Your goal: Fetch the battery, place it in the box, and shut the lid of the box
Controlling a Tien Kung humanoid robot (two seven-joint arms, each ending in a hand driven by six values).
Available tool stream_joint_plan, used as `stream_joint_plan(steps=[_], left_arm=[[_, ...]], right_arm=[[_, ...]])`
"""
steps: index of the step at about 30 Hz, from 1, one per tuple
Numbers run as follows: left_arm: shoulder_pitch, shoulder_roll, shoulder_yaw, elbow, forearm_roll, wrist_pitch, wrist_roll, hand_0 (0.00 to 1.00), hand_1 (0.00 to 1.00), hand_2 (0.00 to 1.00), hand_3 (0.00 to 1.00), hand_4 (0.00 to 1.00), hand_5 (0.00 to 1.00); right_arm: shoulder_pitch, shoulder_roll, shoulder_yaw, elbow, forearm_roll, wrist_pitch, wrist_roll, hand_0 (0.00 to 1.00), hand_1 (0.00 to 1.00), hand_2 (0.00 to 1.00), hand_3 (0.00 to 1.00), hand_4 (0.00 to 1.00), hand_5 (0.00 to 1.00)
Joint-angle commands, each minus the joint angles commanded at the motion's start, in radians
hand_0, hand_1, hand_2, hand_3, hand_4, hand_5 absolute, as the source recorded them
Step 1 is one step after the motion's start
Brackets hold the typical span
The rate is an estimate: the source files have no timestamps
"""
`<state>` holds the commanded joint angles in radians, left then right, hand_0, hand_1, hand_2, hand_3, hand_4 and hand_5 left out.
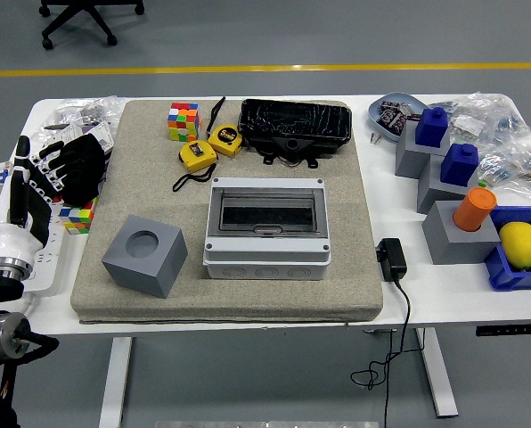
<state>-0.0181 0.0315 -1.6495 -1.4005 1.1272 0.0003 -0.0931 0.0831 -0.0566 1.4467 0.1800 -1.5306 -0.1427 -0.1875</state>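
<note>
The grey box (265, 228) sits in the middle of the beige mat (355, 276), its clear hinged lid lying flat over the dark inside. Small dark batteries lie in a blue bowl (396, 113) at the back right of the table. My left hand (21, 183) is raised at the table's left edge, well away from the box. Its thumb points up, its other fingers bend over to the right, and they hold nothing. My right hand is out of view.
On the mat stand a grey cube with a round hole (144, 254), two yellow tape measures (198, 154), a colour cube (183, 120) and a black wrapped case (294, 127). A black glove (80, 166) lies left; a black adapter (391, 258), grey blocks and a lemon (520, 243) sit right.
</note>
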Motion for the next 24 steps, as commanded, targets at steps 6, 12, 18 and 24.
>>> stream_joint_plan(steps=[6,12,18,24], left_arm=[[0.000,-0.002,0.001,0.000,-0.001,0.003,-0.002,0.725,0.703,0.684,0.691,0.998,0.947],[-0.001,-0.004,0.001,-0.001,0.000,0.002,-0.002,0.724,0.701,0.683,0.692,0.998,0.942],[-0.004,-0.005,0.000,0.000,-0.003,0.000,-0.001,0.725,0.702,0.685,0.692,0.998,0.947],[-0.005,-0.006,0.001,0.001,-0.002,-0.007,0.002,0.725,0.703,0.688,0.695,0.998,0.951]], right_arm=[[0.002,0.002,0.026,0.000,-0.024,0.017,-0.023,0.883,0.727,0.733,0.636,0.997,0.679],[0.004,0.002,0.067,0.000,-0.042,0.087,-0.050,0.998,0.914,0.884,0.866,0.998,0.945],[0.006,0.003,0.084,0.000,-0.041,0.092,-0.040,0.998,0.956,0.917,0.922,0.998,0.998],[0.009,0.003,0.129,0.000,-0.052,0.122,-0.037,0.998,0.998,0.978,0.972,0.998,0.998]])
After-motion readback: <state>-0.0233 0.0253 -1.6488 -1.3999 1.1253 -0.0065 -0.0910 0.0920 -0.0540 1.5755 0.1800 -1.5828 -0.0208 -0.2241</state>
